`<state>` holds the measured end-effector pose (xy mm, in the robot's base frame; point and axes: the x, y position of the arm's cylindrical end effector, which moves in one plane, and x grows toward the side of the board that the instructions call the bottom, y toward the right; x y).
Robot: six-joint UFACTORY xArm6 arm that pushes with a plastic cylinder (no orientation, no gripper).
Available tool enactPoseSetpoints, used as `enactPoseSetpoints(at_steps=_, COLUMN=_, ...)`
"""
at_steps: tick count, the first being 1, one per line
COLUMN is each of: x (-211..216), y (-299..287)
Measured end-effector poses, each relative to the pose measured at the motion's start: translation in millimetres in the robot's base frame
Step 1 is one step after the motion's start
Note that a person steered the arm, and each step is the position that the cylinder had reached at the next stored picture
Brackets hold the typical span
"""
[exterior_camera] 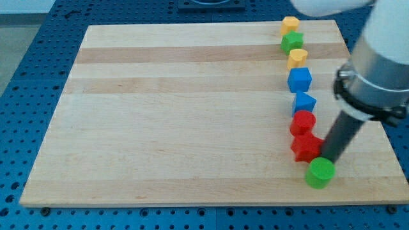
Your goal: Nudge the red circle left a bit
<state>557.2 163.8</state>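
The red circle (302, 122) lies on the wooden board (192, 115) near the view's right, in a column of blocks. Below it sits another red block (305, 147) of unclear shape, and below that a green circle (319, 172). My tip (328, 160) is at the end of the dark rod, just right of the lower red block and just above the green circle, lower right of the red circle. Whether it touches either block I cannot tell.
Above the red circle the column goes on upward: a blue block (304, 102), a blue cube (299, 80), a yellow block (297, 58), a green block (291, 43) and a yellow block (289, 25). The board's right edge (374, 121) is close behind the rod.
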Motion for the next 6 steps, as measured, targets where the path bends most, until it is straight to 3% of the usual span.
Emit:
enactPoseSetpoints(at_steps=1, x=-4.0, y=-32.8)
enactPoseSetpoints(at_steps=2, x=0.7, y=3.4)
enactPoseSetpoints(at_steps=6, x=-113.5, y=10.7)
